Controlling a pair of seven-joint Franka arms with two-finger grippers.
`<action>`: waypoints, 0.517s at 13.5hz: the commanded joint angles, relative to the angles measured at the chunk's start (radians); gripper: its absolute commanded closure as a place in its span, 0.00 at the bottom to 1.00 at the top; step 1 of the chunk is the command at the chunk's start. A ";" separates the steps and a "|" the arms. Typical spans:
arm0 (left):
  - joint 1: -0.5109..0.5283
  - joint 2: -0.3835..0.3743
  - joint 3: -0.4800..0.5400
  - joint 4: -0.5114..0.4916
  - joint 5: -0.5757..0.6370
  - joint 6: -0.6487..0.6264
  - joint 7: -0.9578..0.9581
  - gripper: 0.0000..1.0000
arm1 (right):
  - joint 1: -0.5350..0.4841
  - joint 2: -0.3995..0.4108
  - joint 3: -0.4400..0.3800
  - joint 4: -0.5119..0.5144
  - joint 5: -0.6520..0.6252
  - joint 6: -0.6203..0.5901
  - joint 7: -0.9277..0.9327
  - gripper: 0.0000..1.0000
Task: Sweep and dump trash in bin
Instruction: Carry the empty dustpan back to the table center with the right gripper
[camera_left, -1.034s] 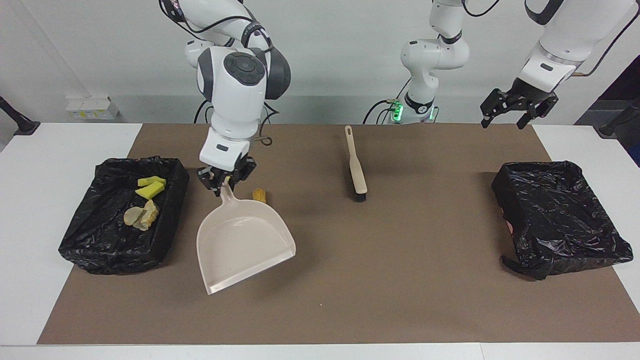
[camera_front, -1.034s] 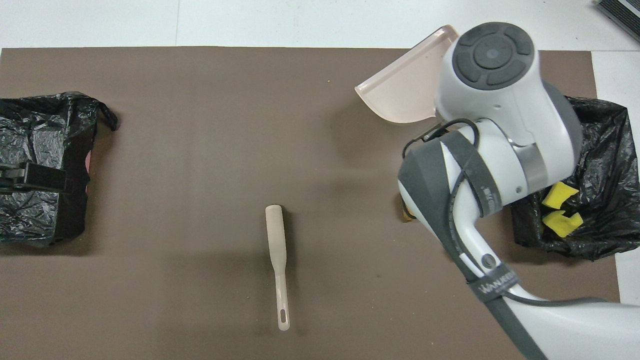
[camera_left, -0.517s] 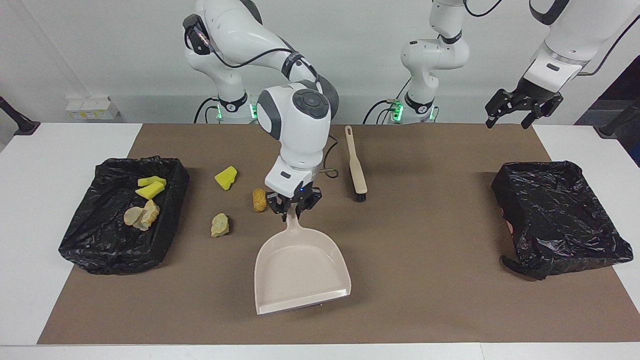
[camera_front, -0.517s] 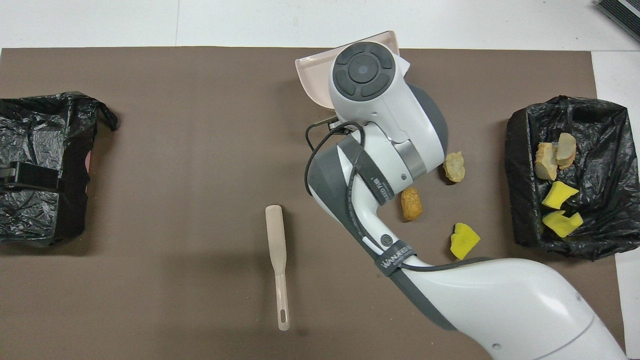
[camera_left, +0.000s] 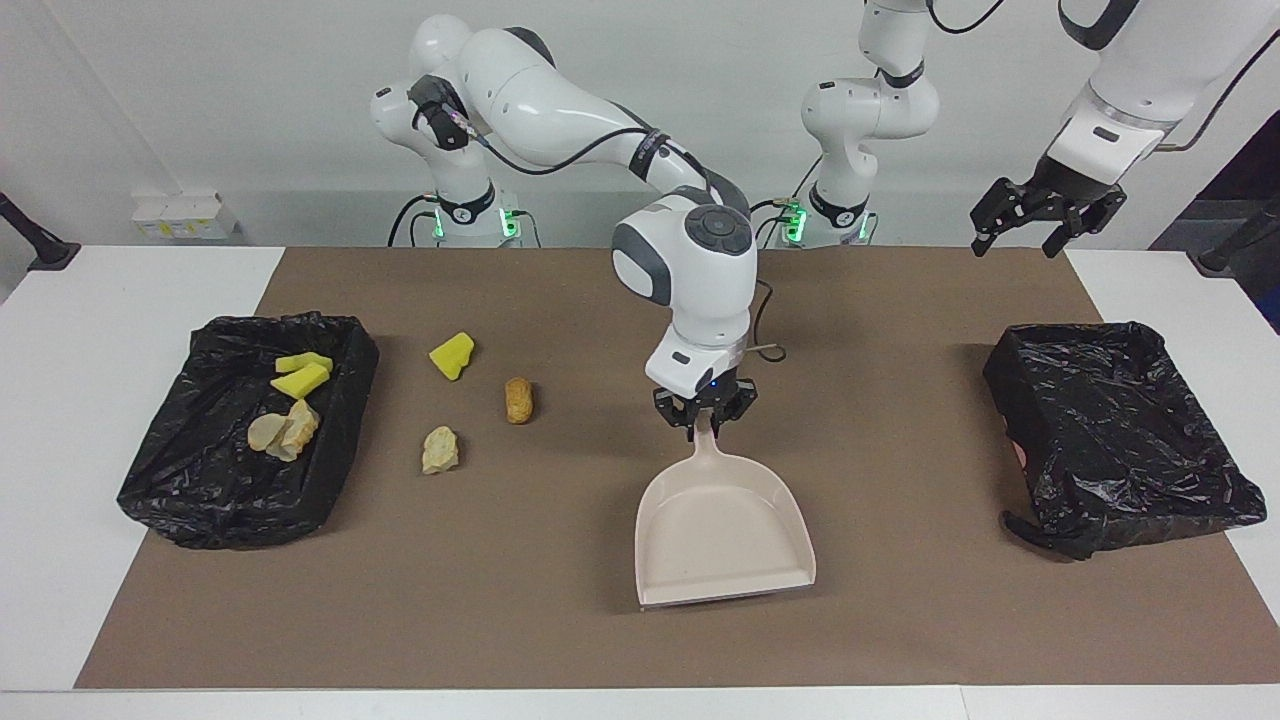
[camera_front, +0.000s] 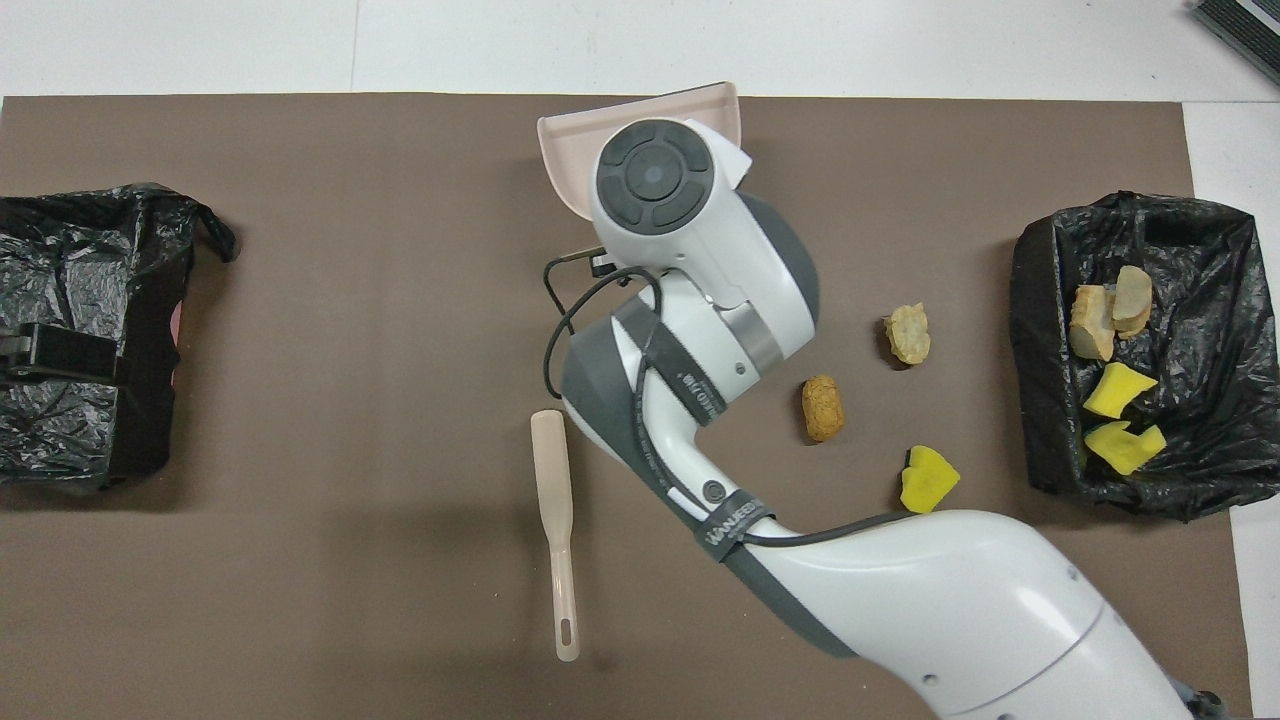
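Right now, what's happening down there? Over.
Right hand shut on dustpan handle, mid-table. Left hand open, waiting above table's edge. Three scraps loose on mat; four in bin. Nothing blocking.

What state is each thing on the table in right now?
Right gripper: shut on the dustpan handle.
Dustpan: held, pan empty.
Left gripper: open, empty, waiting above the table's edge.
Brush: lying flat, untouched.
Bin with trash: holds four scraps.
Other bin: no trash visible.
Yellow sponge piece: loose on the mat.
Beige lump: loose.
Brown nugget: loose.
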 joint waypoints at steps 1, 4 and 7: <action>0.006 -0.010 -0.004 0.001 0.016 -0.007 -0.001 0.00 | 0.006 0.024 0.011 0.047 0.030 -0.001 0.038 1.00; 0.006 -0.010 -0.005 0.001 0.018 -0.007 -0.001 0.00 | 0.012 0.023 0.013 0.046 0.048 -0.029 0.049 1.00; 0.006 -0.010 -0.005 0.001 0.016 -0.007 -0.001 0.00 | 0.049 0.029 -0.001 0.039 0.045 -0.013 0.061 1.00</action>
